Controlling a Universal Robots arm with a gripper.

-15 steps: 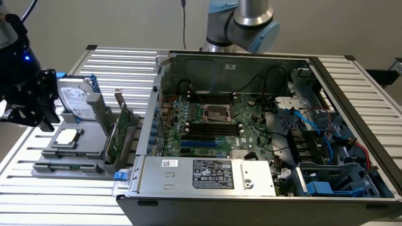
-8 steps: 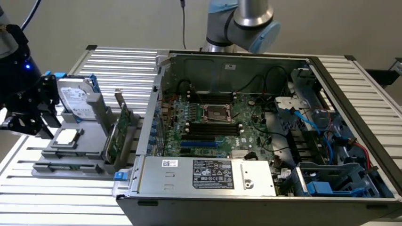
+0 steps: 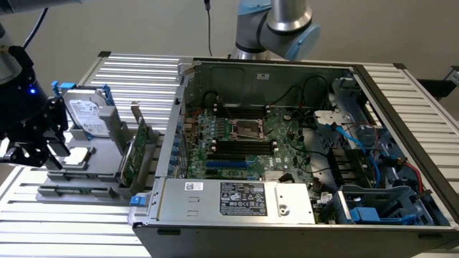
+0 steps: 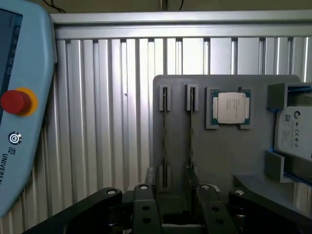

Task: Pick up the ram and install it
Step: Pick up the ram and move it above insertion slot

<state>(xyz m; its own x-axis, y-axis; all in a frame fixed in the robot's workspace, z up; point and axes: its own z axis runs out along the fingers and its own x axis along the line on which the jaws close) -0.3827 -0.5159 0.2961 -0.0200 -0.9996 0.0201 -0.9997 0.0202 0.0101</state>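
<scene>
Now, black jointed hand (image 4: pixel 171 176), fingers partly open, over smooth grey slotted tray (image 4: pixel 229 156)

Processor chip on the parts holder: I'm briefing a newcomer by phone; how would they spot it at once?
Find the grey parts holder lying on the ribbed metal table. On it, between the two narrow slots and the blue-framed hard drive, sits the processor chip. It alone is square, with a silver lid on a green edge.

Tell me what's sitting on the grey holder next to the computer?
A silver square chip and a hard drive in blue brackets rest on the grey holder. One edge is covered by the gripper, so anything there is hidden.
</scene>
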